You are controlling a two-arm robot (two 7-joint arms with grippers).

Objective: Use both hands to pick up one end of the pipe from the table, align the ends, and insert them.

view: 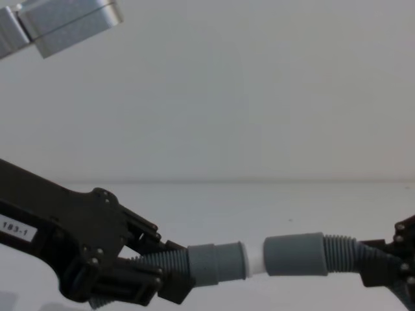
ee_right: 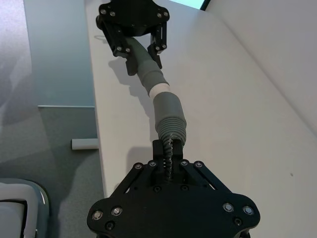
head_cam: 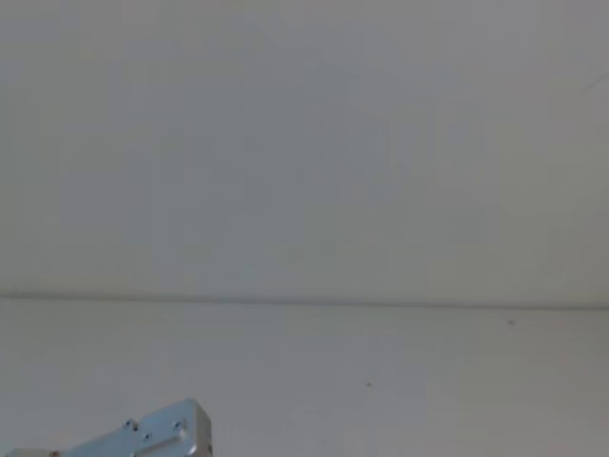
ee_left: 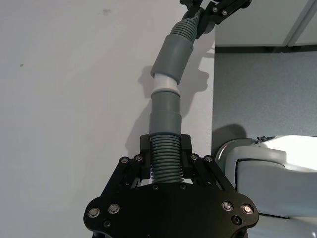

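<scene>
Both pipe pieces hang just above the white table (view: 207, 214), end to end. My left gripper (view: 162, 275) (ee_left: 166, 148) is shut on the ribbed middle of the left piece (view: 214, 264), whose white tip (view: 254, 259) (ee_left: 165, 89) meets the mouth of the other piece's socket (view: 295, 254) (ee_left: 171, 57). A short white band shows between the two grey cuffs, and the pieces meet at a slight angle. My right gripper (view: 382, 262) (ee_right: 168, 148) is shut on the ribs of the right piece (ee_right: 167, 114). The left gripper (ee_right: 133, 34) faces it from the far end.
The table's edge (ee_left: 213, 99) runs close beside the pipe, with grey floor (ee_left: 262, 89) beyond it. Part of the white robot body (ee_left: 277, 178) sits low near that edge. A silver arm link (head_cam: 162, 433) shows at the lower left. An off-white wall (head_cam: 304, 143) stands behind the table.
</scene>
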